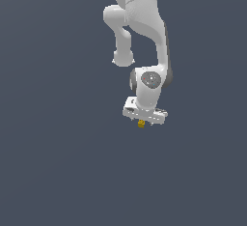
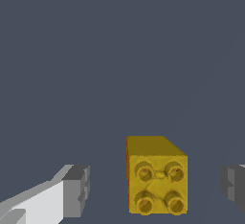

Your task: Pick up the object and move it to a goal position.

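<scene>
The object (image 2: 156, 177) is a small mustard-yellow block with several round studs on the face turned to the wrist camera. In the exterior view the object (image 1: 141, 123) shows as a tiny yellow speck just under the white hand of the arm. My gripper (image 2: 155, 189) is open, its grey fingertips (image 2: 76, 190) standing apart on either side of the block with a gap on both sides. The gripper (image 1: 143, 121) hangs low over the dark floor, and its fingers are mostly hidden behind the hand in the exterior view.
A flat, dark blue-grey surface (image 1: 58, 162) fills both views. The white arm (image 1: 144, 32) comes down from the top middle of the exterior view.
</scene>
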`<action>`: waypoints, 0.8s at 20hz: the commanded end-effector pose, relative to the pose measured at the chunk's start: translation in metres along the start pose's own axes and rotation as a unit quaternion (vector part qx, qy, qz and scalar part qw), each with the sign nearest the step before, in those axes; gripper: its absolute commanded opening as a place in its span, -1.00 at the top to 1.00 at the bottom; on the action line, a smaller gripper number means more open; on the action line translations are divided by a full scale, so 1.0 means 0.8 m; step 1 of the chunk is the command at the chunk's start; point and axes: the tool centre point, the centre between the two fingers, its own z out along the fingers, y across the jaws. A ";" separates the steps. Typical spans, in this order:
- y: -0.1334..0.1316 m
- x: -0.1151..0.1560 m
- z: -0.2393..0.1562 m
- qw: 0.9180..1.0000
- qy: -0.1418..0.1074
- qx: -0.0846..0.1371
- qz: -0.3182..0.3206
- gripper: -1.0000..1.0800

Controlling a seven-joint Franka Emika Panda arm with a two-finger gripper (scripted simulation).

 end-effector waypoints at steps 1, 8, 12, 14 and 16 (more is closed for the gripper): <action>0.000 0.000 0.013 1.000 0.000 0.000 0.001 -0.92; -0.001 0.001 0.021 1.000 0.000 0.000 0.001 1.00; -0.001 0.001 0.021 1.000 0.000 0.000 0.001 1.00; -0.001 0.001 0.021 1.000 0.000 0.000 0.001 1.00; -0.001 0.001 0.021 1.000 0.000 0.000 0.001 1.00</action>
